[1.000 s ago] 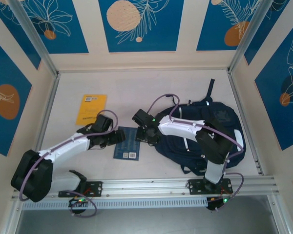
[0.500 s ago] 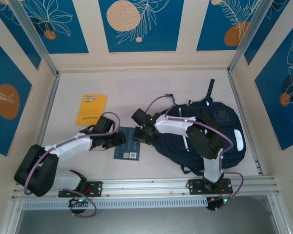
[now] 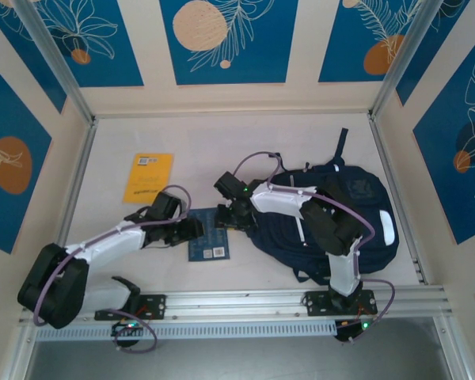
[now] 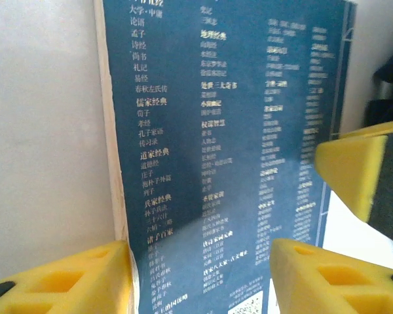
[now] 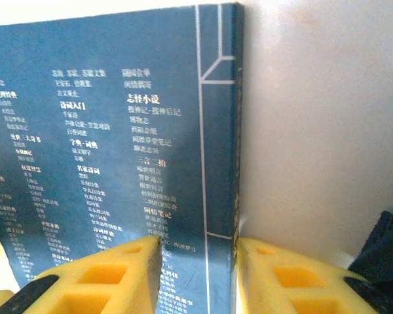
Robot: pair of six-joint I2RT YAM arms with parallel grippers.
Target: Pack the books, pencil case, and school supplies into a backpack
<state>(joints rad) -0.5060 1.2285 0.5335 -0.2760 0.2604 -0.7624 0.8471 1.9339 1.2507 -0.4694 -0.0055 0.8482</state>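
Change, book: over the last second the navy book (image 3: 210, 241) has slid its near edge a little to the right and now lies squarer to me.
Change, arms: the left claw (image 3: 194, 228) has dropped slightly toward me along the book's left edge. The right claw (image 3: 225, 222) has moved left onto the book's far right corner, and its elbow has swung in over the backpack (image 3: 348, 207).
Unchanged: the yellow-orange book (image 3: 148, 177) and the backpack lie where they did.
Left claw: its jaws stand part open. One finger is against the book's long edge and the other is over the cover. I see no clamp on it.
Right claw: a narrow gap is open between its jaws, and the book's edge strip shows in that gap.
Surface: a pale worktop (image 3: 222, 146), with the navy book flat between the yellow-orange book and the backpack, and a metal rail (image 3: 285, 299) along my edge.
Room: cream walls (image 3: 305, 47) with blue panels, orange discs and white leaf drawings.
Hard to tell: whether either claw presses down, and whose the third yellow pad (image 4: 350, 167) is. The backpack's left side is hidden under the right arm. The book's print is too fine to read.
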